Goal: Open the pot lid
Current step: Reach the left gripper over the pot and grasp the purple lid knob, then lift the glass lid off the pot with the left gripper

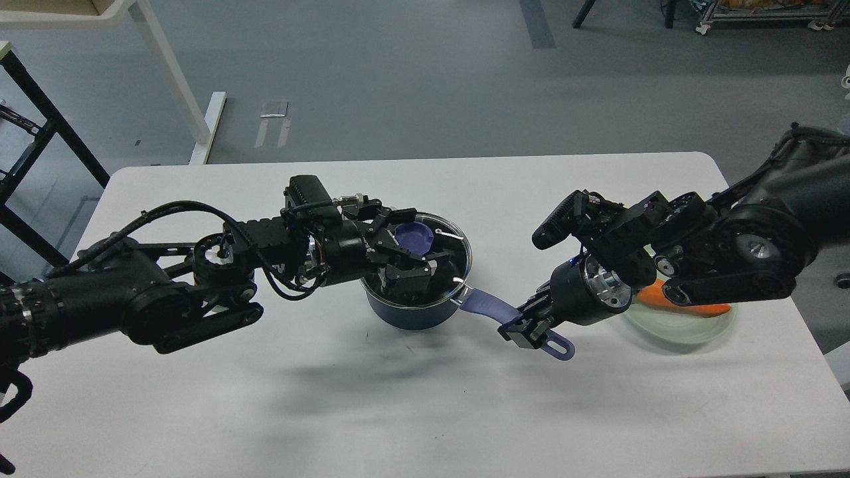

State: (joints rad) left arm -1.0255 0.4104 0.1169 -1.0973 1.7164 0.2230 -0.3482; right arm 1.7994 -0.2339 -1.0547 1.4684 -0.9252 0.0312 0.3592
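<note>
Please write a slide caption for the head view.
Left claw at the lid knob, right claw on the pot handle.
</note>
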